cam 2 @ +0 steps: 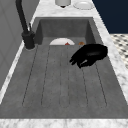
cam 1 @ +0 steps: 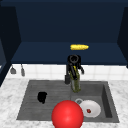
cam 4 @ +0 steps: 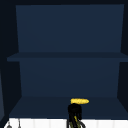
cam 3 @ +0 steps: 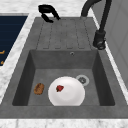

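In the front view a red ball (cam 1: pixel 67 115) covers part of the plate (cam 1: pixel 92 108) and the sink's (cam 1: pixel 32 110) front edge. The faucet (cam 1: pixel 74 65) stands before a greenish bottle-like thing (cam 1: pixel 75 81) that is hard to make out. The left hand (cam 1: pixel 42 97) hovers over the ribbed drainboard (cam 2: pixel 62 82); its fingers (cam 2: pixel 76 60) are loosely curled and hold nothing. The plate lies in the basin with a small red piece (cam 3: pixel 59 88) on it, a brown lump (cam 3: pixel 39 88) beside. A corn cob (cam 1: pixel 79 47) lies on the shelf (cam 1: pixel 37 53).
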Robot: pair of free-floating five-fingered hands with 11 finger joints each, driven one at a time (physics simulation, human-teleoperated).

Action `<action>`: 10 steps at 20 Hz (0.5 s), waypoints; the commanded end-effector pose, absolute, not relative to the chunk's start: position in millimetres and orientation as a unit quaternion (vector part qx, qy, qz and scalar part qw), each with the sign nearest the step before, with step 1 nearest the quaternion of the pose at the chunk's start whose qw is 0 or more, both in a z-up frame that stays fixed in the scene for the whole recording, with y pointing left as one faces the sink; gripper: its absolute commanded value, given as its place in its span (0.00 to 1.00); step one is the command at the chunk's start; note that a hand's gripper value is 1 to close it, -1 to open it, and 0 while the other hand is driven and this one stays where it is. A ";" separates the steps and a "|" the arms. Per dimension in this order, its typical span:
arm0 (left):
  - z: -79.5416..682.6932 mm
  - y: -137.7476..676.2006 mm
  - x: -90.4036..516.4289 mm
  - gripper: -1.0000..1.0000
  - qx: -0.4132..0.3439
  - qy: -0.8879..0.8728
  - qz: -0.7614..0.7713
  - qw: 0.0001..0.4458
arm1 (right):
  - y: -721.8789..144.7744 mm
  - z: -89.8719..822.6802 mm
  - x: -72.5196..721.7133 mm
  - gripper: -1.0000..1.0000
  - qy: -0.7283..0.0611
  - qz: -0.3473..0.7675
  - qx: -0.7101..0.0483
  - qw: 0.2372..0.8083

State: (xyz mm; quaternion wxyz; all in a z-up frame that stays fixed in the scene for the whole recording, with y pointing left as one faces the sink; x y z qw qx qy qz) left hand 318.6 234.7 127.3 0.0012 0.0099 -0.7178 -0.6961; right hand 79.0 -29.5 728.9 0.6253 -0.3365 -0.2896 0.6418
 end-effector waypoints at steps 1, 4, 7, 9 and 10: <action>127.3 234.7 318.6 0.50 0.010 -0.718 -0.696 0.001 | -4.6 759.8 73.0 1.00 -0.289 0.634 -0.342 0.631; 127.3 234.7 318.6 0.50 0.010 -0.718 -0.696 0.001 | 11.3 783.2 73.6 1.00 -0.289 0.631 -0.344 0.632; 127.3 234.7 318.6 0.50 0.010 -0.718 -0.696 0.001 | 24.1 806.1 71.1 1.00 -0.288 0.631 -0.346 0.632; 127.3 234.7 318.6 0.50 0.010 -0.718 -0.696 0.001 | 30.1 821.5 72.1 1.00 -0.289 0.632 -0.345 0.631; 127.3 234.7 318.6 0.50 0.010 -0.718 -0.696 0.001 | 31.9 829.3 72.5 1.00 -0.290 0.631 -0.344 0.632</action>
